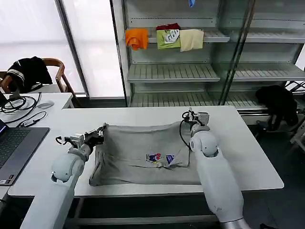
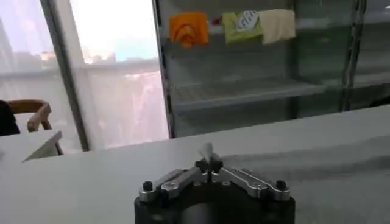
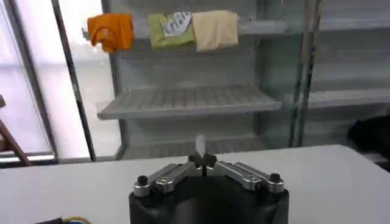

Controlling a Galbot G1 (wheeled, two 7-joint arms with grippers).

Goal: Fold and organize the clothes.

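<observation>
Grey tee (image 1: 138,152) lies spread at table (image 1: 248,152) centre, chest print toward 6 o'clock. Left gripper (image 1: 101,131) pinches its 10 o'clock corner; right gripper (image 1: 190,117) pinches the 2 o'clock corner, a sliver of cloth (image 3: 200,145) between closed tips. Judged light, limp, prone to sagging; corner or hem holds suit best.

Your white worktop (image 1: 238,143) carries one grey tee (image 1: 138,152) (print facing up), spread between the left pincer (image 1: 101,132) and right pincer (image 1: 190,116).
</observation>
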